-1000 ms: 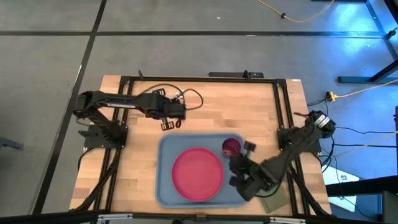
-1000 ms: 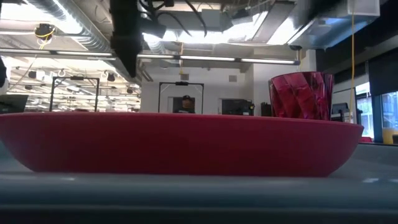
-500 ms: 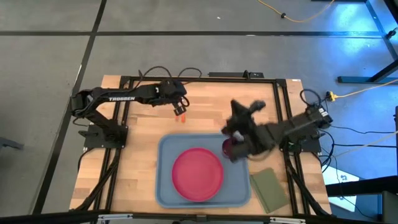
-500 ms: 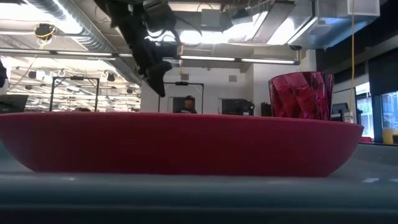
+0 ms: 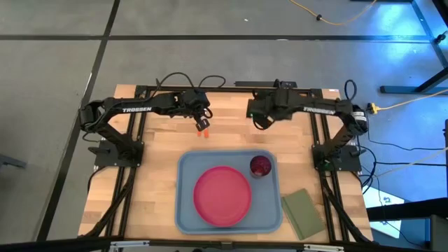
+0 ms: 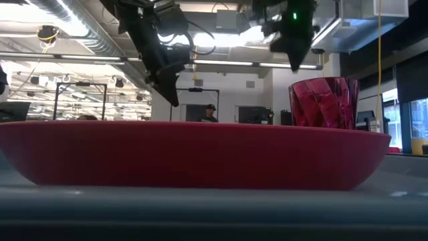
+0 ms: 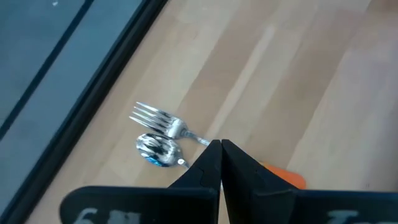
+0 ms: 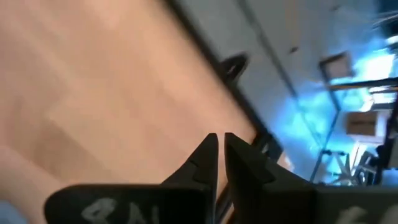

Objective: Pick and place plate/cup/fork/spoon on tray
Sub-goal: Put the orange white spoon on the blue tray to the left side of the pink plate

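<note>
Your left gripper (image 7: 220,144) is shut, its two dark fingers pressed tip to tip with nothing between them. It hangs above the bare wood at the far side of the table (image 5: 154,150), well back from the tray. Just past its fingertips, in the left wrist view, the fork (image 7: 163,124) and the spoon (image 7: 158,150) lie side by side on the wood, heads close together, the fork's tines and the spoon's bowl pointing the same way. Their thin handles run back under the fingers, and a bit of orange shows beside the gripper. From above you see that same orange spot just beneath the left gripper (image 5: 202,123); the utensils themselves are too small to make out there.

Your right gripper (image 8: 217,140) has its fingers nearly together, a thin slit between the tips, and it holds nothing. It sits high over the far right part of the table, near the back rail, in the overhead view at (image 5: 253,110).

Nearer to you, the light blue tray (image 5: 186,210) lies at the front middle of the table. The pink-red plate (image 5: 222,195) rests flat in its centre. The small dark red cup (image 5: 260,165) stands upright in the tray's far right corner, just beside the plate's rim. In the low view the cup (image 6: 324,102) rises behind the plate's (image 6: 194,155) right edge. An olive-green pad (image 5: 304,213) lies on the wood just off the tray's right side.
</note>
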Tool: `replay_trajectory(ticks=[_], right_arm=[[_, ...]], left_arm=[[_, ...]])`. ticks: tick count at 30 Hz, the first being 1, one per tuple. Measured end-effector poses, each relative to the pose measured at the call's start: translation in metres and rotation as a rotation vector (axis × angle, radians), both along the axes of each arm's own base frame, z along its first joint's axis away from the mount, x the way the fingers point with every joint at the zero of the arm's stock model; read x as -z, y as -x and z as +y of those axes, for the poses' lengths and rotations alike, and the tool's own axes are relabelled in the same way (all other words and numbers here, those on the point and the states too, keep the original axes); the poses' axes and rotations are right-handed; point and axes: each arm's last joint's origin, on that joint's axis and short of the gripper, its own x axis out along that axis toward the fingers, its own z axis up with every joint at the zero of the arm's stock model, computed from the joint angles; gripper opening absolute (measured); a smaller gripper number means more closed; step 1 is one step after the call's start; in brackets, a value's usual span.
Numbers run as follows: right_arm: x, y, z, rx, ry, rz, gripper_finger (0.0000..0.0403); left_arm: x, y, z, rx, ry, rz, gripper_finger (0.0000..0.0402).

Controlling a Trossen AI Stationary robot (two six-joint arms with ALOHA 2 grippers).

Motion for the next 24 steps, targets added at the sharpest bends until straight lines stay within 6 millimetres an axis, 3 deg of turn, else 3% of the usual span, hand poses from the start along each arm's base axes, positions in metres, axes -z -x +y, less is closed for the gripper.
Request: replay_trajectory(ticks=[7,13,19,24], right_arm=[[0.066,0.006,-0.04,-0.139,-0.309,0.051,0.0033],[0.105,0.033,-0.067,-0.072,-0.506,0.05,0.0033],[0.137,0.055,-0.078,0.005,-0.54,0.05,0.0033],[0.162,0.061,-0.073,-0.074,-0.636,-0.021,0.0033]], left_arm=[[0.002,0.003,0.002,-0.065,0.049,-0.005,0.0],[0.005,0.016,0.018,-0.193,0.095,0.012,0.0033],[0.004,0.027,0.038,-0.395,0.156,-0.072,0.008],[0.011,0.025,0.043,-0.575,0.246,-0.147,0.0096]])
